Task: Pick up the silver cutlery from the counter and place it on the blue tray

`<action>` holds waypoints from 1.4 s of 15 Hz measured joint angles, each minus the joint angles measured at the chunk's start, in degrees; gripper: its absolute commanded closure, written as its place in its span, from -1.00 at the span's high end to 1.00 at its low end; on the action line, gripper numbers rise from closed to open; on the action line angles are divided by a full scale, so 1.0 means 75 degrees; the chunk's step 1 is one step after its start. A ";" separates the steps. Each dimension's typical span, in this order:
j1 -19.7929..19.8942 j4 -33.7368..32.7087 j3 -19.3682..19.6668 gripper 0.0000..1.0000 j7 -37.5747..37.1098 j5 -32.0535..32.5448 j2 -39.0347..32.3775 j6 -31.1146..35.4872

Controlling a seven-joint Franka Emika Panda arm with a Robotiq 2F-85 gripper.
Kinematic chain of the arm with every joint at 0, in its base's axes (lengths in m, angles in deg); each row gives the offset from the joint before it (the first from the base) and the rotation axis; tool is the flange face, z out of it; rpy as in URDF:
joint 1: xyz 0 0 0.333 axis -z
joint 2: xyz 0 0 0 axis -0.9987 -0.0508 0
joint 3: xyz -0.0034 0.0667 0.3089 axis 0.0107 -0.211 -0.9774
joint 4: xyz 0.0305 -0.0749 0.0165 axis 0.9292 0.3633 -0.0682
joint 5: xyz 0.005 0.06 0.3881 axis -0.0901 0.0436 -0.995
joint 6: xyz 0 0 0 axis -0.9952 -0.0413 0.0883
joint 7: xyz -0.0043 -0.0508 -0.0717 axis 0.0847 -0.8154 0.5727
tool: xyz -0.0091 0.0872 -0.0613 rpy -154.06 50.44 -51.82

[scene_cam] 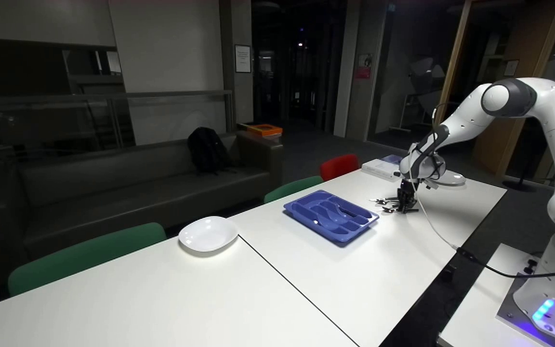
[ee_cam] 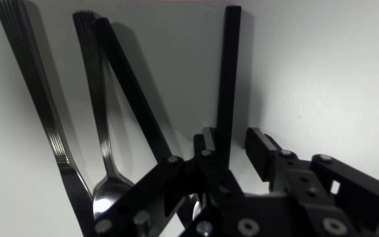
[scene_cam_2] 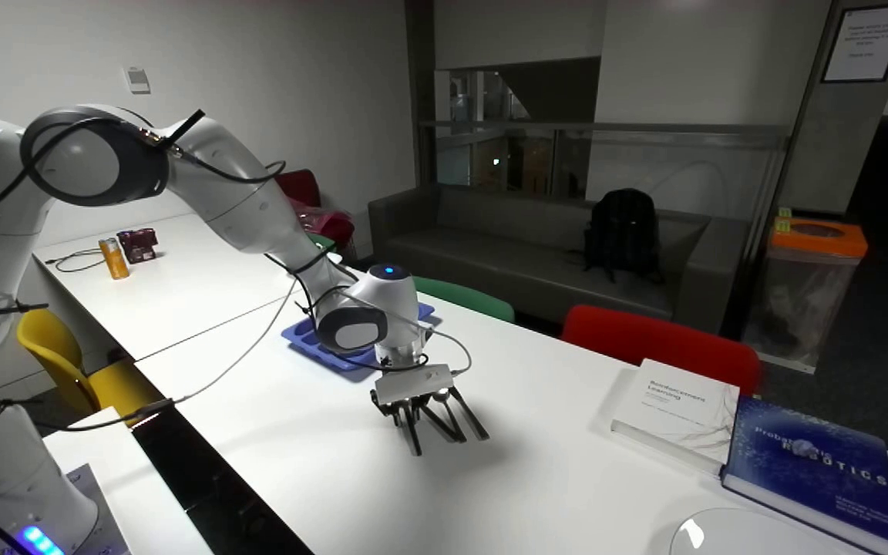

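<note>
A black two-fingered gripper (ee_cam: 230,144) is hanging low over a long white flat-topped table (scene_cam_2: 536,493) at the end of a white jointed arm (scene_cam_2: 247,200). Its jaws are standing partly apart around a straight, dark cutlery handle (ee_cam: 228,82), which is lying just beside one jaw with a gap to the other. Next to it on the tabletop, a second dark handle (ee_cam: 134,92), a silver metal spoon (ee_cam: 99,108) and a silver utensil (ee_cam: 48,115) with a ribbed handle are lying loosely fanned. In an exterior view, a shallow rectangular blue tray (scene_cam: 312,224) with compartments is resting near these pieces. A glossy white plate (scene_cam: 207,233) is sitting on the tray's other side.
</note>
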 measured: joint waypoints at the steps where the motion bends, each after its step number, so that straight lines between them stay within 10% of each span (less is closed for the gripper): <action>1: 0.0000 -0.0023 0.0000 -0.99 0.0000 0.0000 -0.0002 -0.0021; 13: -0.0332 0.0055 -0.0070 -0.93 -0.0450 0.0033 0.0430 -0.0080; 21: -0.1674 0.0629 0.0053 -0.93 -0.3587 0.0199 0.1750 -0.0066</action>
